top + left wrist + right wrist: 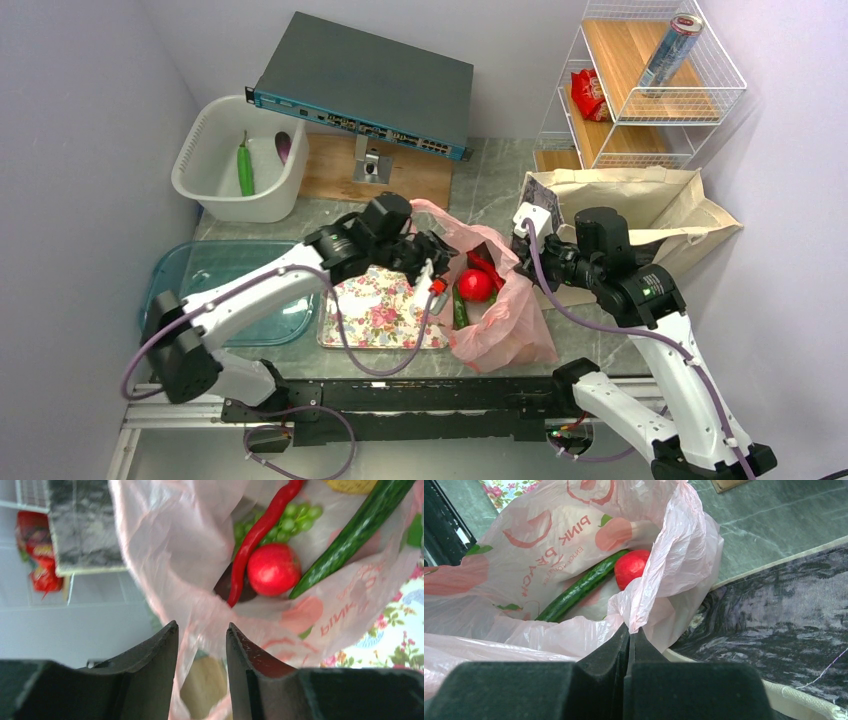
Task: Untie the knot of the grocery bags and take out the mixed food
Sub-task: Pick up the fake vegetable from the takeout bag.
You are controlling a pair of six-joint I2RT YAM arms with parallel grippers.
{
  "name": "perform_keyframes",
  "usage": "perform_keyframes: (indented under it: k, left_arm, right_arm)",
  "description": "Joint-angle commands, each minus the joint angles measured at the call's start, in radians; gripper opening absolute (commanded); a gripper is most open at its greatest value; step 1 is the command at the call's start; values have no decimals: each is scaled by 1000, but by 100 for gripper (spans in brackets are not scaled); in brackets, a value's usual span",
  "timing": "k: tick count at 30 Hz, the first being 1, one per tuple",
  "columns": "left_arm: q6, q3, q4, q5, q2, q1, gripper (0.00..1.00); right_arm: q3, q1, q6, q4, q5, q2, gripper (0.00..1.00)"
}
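Grey-green marble table [500, 190], and at the far left the white basin [215, 205] already holds a green pepper [245, 172] and a small purple eggplant [284, 147], so the unloading looks begun. Moving in: the left gripper [201, 630] hangs at the left lip of the pink bag [510, 320], jaws apart, with a fold of pink film running up between them but not pinched that I can see. The bag lies mid-table, just right of the floral tray [380, 310], mouth gaping and no knot to be seen, so I judge the untying done. Inside, just beyond those parted jaws, are a long red chili [260, 530], green grapes [295, 517], a red apple [273, 569], a dark plum [225, 587] and a long green vegetable [350, 535]. All of that is left to lift out. On the right, the right gripper [630, 630] is clamped tight on the bag's right rim, propping the mouth up, with the apple close in front. Further right sits the canvas tote [640, 200]; whether anything is inside it, I cannot tell.
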Motion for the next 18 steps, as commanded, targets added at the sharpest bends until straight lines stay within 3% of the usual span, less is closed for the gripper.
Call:
perform_keyframes:
  k: [1,9,18]
  left_arm:
    - [46,64,50,48,165,-14,44]
    - [77,215,158,-57,487,-29,50]
    - [63,333,157,-167,641,-27,60]
  right_arm:
    - [43,0,6,36,-26,-16,0]
    - [35,0,22,49,-34,-30,0]
    - [27,0,19,44,-36,-37,0]
